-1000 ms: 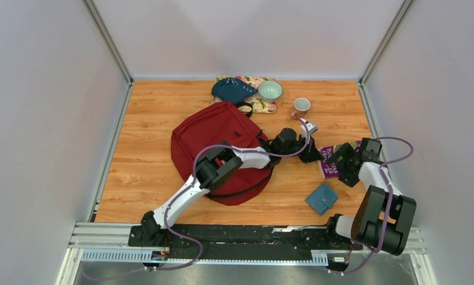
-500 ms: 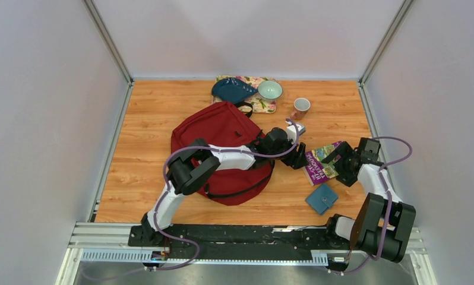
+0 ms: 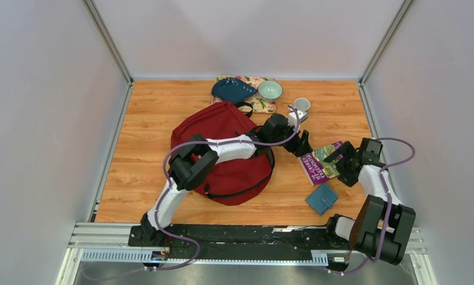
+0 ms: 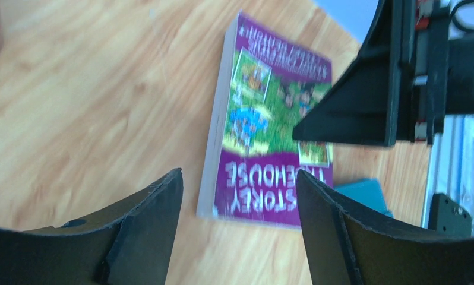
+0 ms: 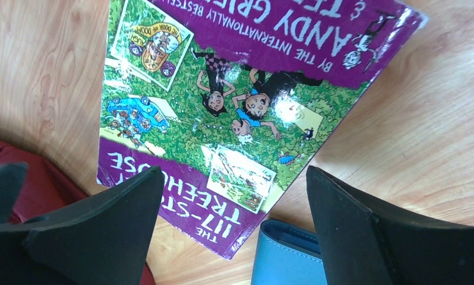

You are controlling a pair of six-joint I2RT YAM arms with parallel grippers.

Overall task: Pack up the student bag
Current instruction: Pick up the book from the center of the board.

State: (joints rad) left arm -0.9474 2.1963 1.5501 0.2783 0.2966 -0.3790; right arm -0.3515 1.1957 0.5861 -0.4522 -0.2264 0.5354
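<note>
Red backpack (image 3: 214,126) lies mid-desk (image 3: 145,178), the left arm reaching across it. Book (image 3: 318,164) lies flat just right of it. Left jaws and right jaws both stand apart over opposite book edges, nothing gripped; probably positioning it for packing.

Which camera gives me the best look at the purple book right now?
Right wrist: the purple book nearly fills the frame, sharp, with its cover lettering legible. Left wrist shows it blurred and partly blocked; top external shows it small, partly covered, lying flat.
</note>
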